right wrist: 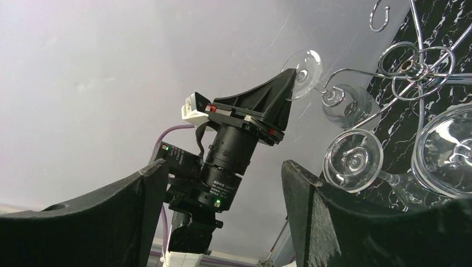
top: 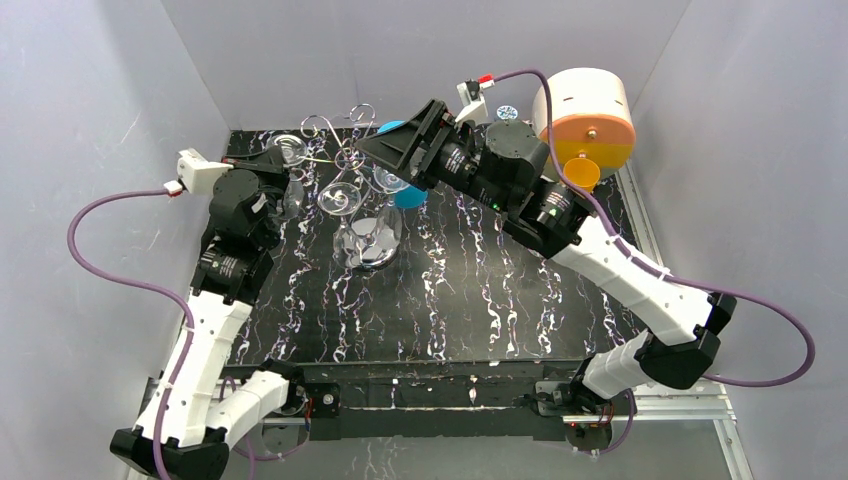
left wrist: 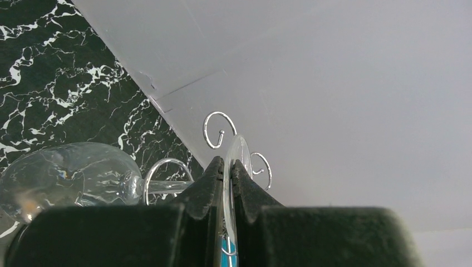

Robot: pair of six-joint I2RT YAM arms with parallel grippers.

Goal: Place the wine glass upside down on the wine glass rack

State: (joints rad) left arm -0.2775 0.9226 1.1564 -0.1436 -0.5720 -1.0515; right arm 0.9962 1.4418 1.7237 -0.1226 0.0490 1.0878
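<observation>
My left gripper (left wrist: 228, 162) is shut on the edge of the clear wine glass's round foot (left wrist: 238, 149). The stem (left wrist: 167, 186) runs left through a wire curl to the bowl (left wrist: 67, 178). In the right wrist view the held foot (right wrist: 303, 67) is at the left gripper's tip, and the bowl (right wrist: 348, 105) hangs lower beside the wine glass rack (right wrist: 412, 67). In the top view the rack (top: 345, 158) stands at the table's back, with the left gripper (top: 290, 160) on its left. My right gripper (top: 362, 150) is open and empty at the rack's top right; its jaws (right wrist: 224, 164) stand wide apart.
Two more clear glasses (right wrist: 353, 161) (right wrist: 451, 150) hang at the rack above its chrome base (top: 368, 243). A blue cup (top: 408, 195) is at the rack's right side. A white and orange drum (top: 590, 120) stands at the back right. Grey walls enclose the black marble table (top: 450, 290).
</observation>
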